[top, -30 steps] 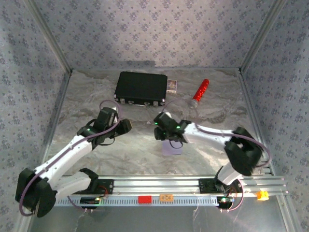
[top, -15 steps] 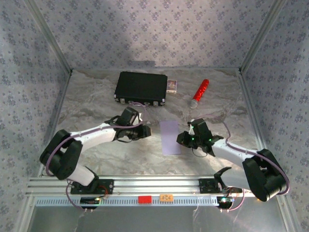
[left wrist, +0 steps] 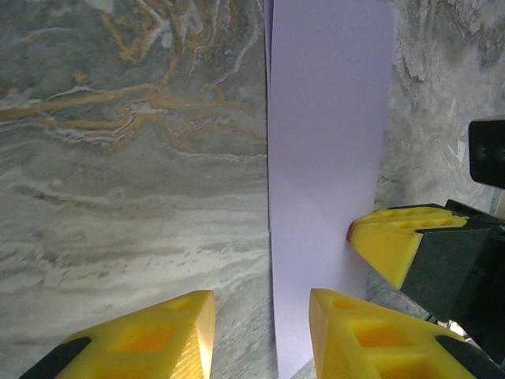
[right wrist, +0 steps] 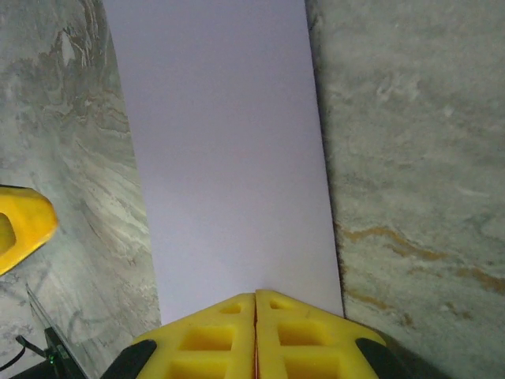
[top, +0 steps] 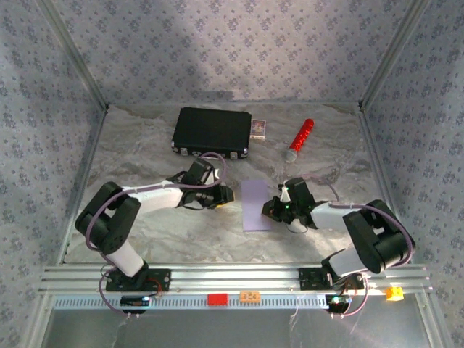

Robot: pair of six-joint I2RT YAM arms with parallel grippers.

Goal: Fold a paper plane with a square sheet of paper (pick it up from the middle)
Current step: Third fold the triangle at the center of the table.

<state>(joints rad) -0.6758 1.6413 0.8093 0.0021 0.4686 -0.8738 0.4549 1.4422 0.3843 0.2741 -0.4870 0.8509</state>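
Right fingers (right wrist: 213,335) have shut at lilac paper (right wrist: 229,158); black case (top: 212,132) closed.

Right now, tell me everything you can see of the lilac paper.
The lilac paper is plain, matte and unmarked, a narrow rectangle that looks folded in half. It lies flat on the marbled table between the two arms. The right gripper, shut, has its tips on one long edge. The left gripper, partly open, is just short of the opposite edge. No tears show.
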